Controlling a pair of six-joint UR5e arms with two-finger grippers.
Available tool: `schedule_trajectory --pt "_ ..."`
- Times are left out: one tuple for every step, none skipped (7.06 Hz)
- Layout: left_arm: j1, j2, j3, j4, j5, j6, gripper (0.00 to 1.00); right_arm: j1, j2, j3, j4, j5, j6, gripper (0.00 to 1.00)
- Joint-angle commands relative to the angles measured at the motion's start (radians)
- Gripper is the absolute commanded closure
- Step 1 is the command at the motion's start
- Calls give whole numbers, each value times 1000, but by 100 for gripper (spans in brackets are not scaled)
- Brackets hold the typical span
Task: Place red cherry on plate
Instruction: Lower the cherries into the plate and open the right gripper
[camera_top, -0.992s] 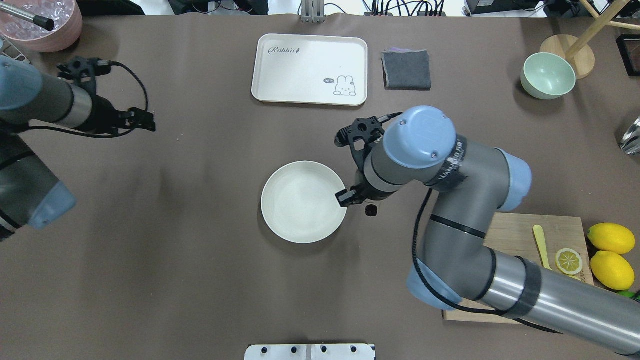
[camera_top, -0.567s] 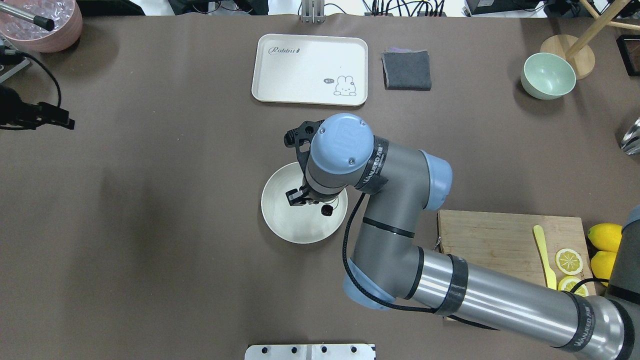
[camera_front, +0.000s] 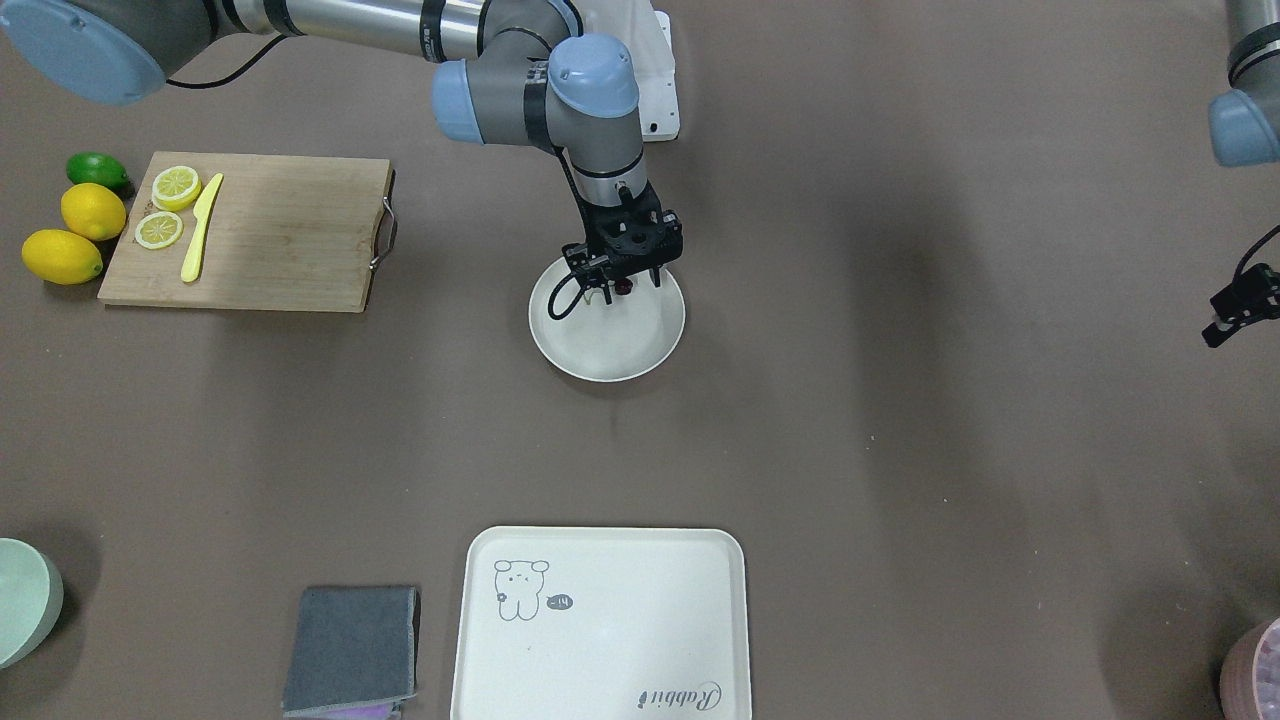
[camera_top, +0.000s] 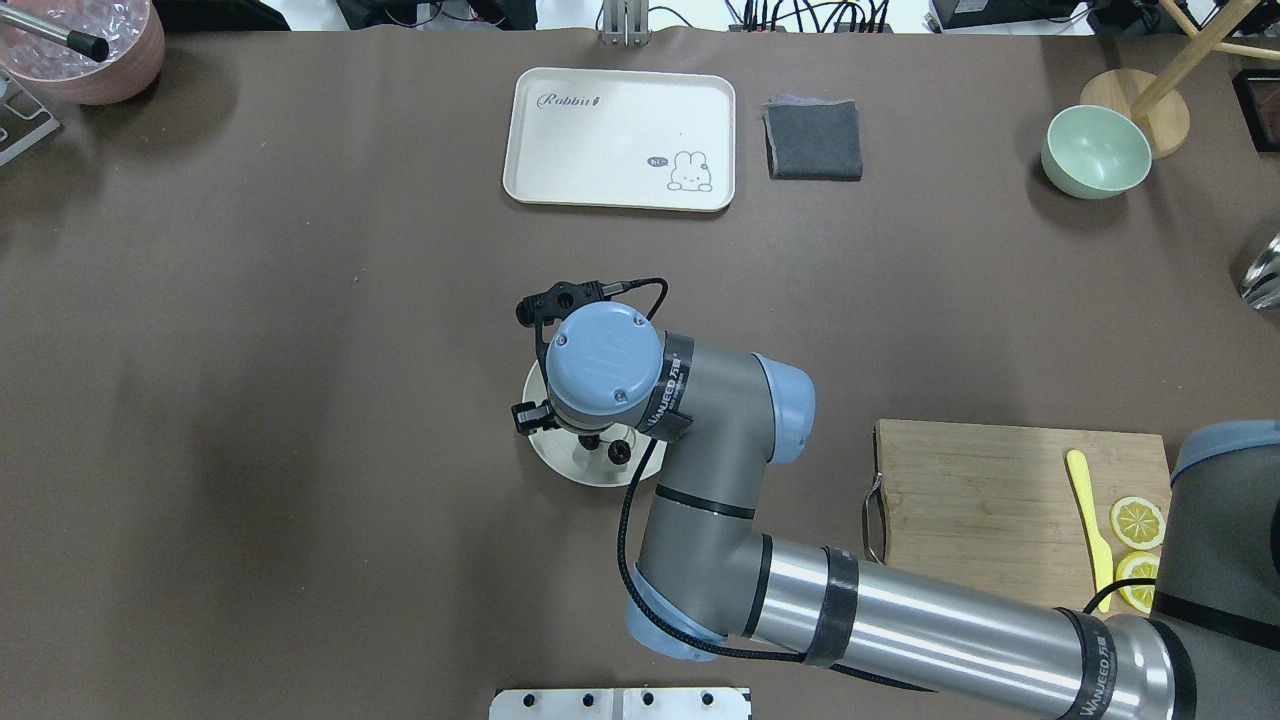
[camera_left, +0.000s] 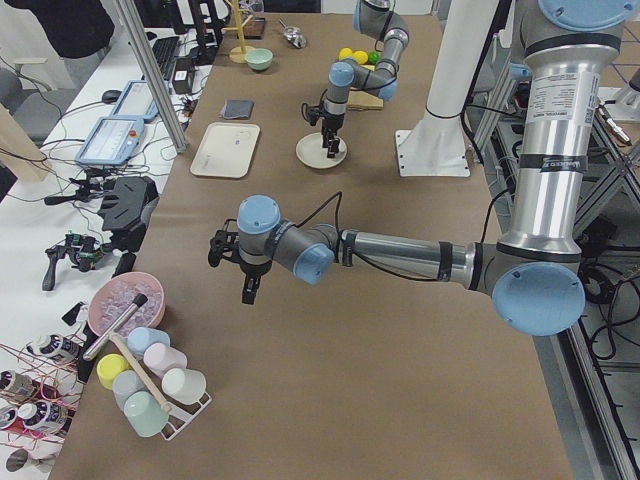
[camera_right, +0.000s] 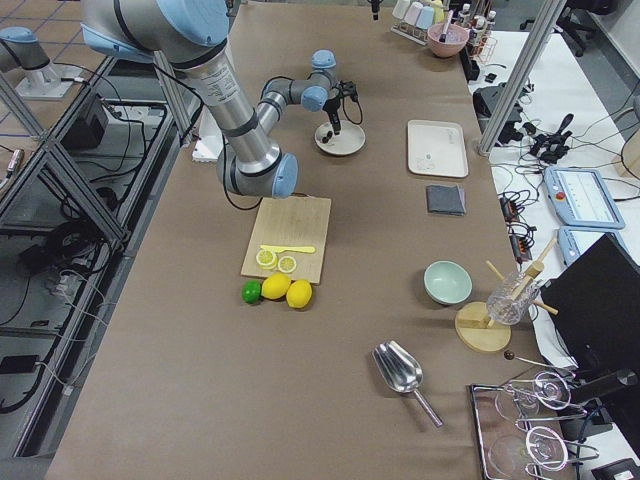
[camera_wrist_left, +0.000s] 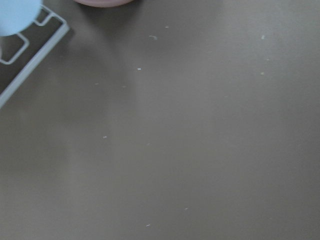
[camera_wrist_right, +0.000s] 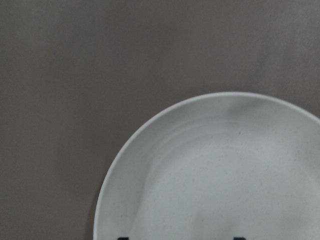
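Fingers (camera_wrist_right: 122, 238) of the right gripper (camera_front: 630, 287) stand apart: in the right wrist view two dark tips peek in at the bottom edge with a wide gap between them, so the claw reads as spread and not pinching. It points straight down over the plate (camera_front: 610, 350), and there is the red cherry (camera_front: 623, 288), a small dark maroon spot right between the tips, over the part of the plate nearest the robot. The overhead view catches its two dark fruits just beside the wrist, inside the rim. Whether it rests on the plate's floor or hangs just above it, I cannot tell. Out from there, the right arm stretches back across the brown table (camera_front: 900, 420), past the wooden cutting board (camera_front: 270, 230) with two lemon slices (camera_front: 176, 185) and a yellow knife (camera_front: 200, 228) on it. Two lemons (camera_front: 92, 210) and a lime (camera_front: 97, 170) sit just beyond the board's far end. On the operators' side lie the cream tray (camera_front: 600, 620) with its little drawing, a folded grey cloth (camera_front: 350, 645) just beside it, and a pale green bowl (camera_front: 25, 600) at the edge. Well apart, on the other flank, the left gripper (camera_front: 1235, 310) hangs over bare table; open or closed, I cannot tell.
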Motion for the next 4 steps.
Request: schedule_trajectory --pt "-101 21 -2 67 -19 152 2 121 14 2 -39 79 -3 0" --pt "-127 36 -4 83 -19 203 2 173 8 31 -128 122 -2 0" --pt "-178 45 -7 109 -19 262 2 238 -46 130 -311 140 -37 0" --pt "-228 46 -12 162 -19 330 2 354 -184 272 -417 225 -234 0"
